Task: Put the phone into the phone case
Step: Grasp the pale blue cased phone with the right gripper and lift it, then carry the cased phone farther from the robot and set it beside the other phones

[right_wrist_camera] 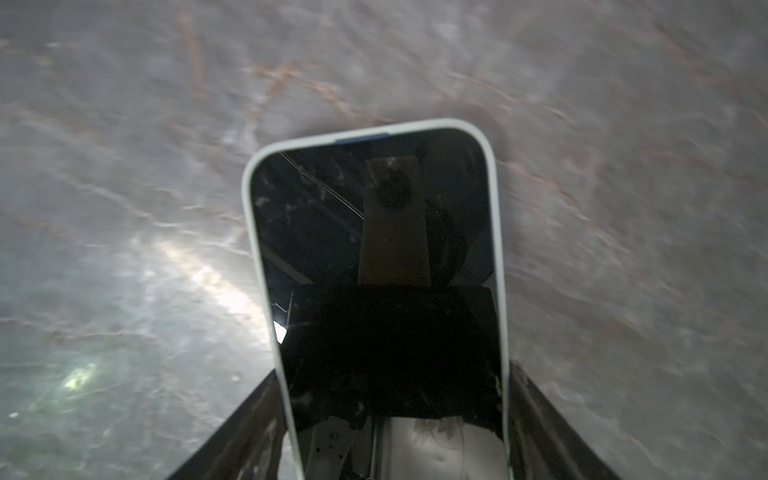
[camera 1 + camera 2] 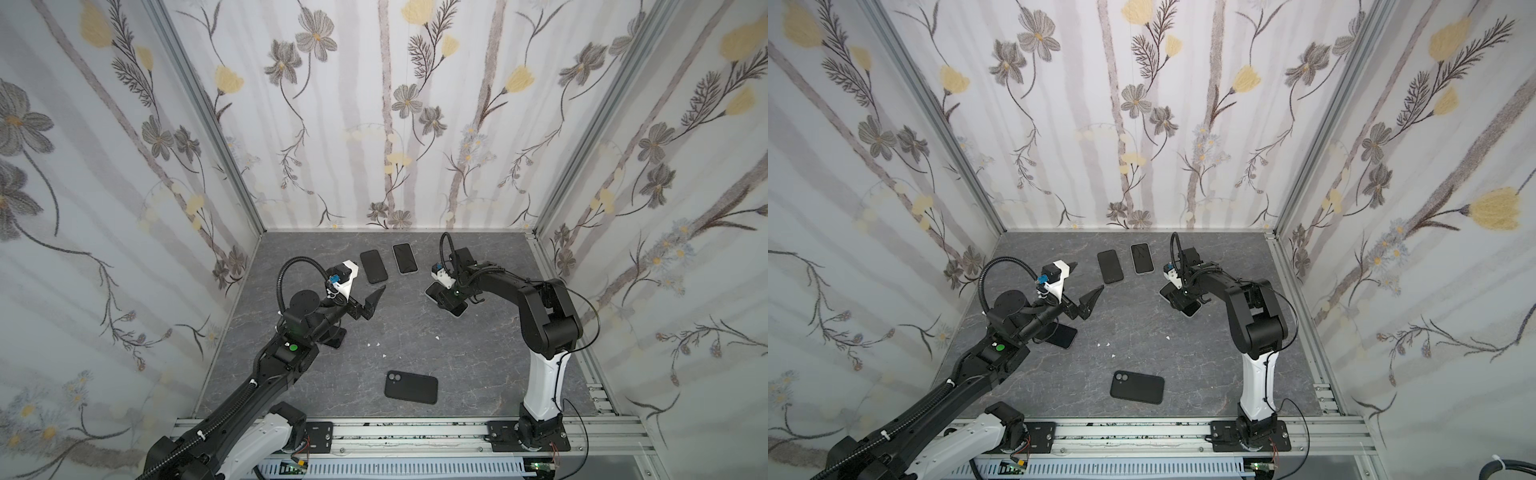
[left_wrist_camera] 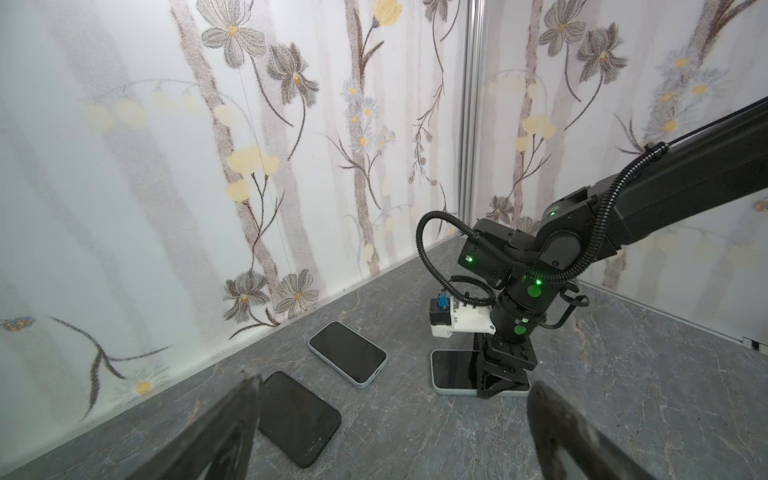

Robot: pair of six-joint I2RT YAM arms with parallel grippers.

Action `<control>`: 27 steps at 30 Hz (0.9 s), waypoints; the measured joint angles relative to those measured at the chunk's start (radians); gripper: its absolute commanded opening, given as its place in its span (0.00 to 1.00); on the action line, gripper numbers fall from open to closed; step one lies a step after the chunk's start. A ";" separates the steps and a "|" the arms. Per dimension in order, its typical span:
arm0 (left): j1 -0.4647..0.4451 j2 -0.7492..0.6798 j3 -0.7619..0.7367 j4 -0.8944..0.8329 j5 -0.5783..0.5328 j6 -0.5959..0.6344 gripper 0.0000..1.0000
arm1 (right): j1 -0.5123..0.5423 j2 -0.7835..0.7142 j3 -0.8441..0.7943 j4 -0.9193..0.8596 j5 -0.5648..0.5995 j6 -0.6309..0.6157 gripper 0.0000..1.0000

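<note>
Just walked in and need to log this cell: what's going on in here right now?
The right gripper is down on a white-rimmed phone lying screen-up on the grey tabletop, with its jaws against the phone's long edges, apparently gripping it. The left gripper hangs open, holding nothing. The black phone case lies apart near the front, so the phone is not in it yet.

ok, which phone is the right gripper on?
The white-rimmed phone nearest the right arm: right gripper clamps its long edges. The dark phone and second pale phone by the back wall lie untouched.
</note>
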 measured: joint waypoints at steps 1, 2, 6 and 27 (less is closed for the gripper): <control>0.000 0.002 0.000 0.000 0.000 0.000 1.00 | -0.010 0.009 0.013 -0.001 0.013 0.026 0.60; 0.000 0.004 0.000 0.000 -0.002 0.000 1.00 | -0.021 0.022 0.030 -0.002 0.019 0.051 0.59; 0.000 0.013 0.000 0.000 -0.008 0.000 1.00 | -0.034 0.105 0.148 -0.006 0.061 0.160 0.62; 0.004 0.056 0.000 0.000 -0.033 0.000 1.00 | -0.038 0.465 0.702 -0.031 0.139 0.410 0.69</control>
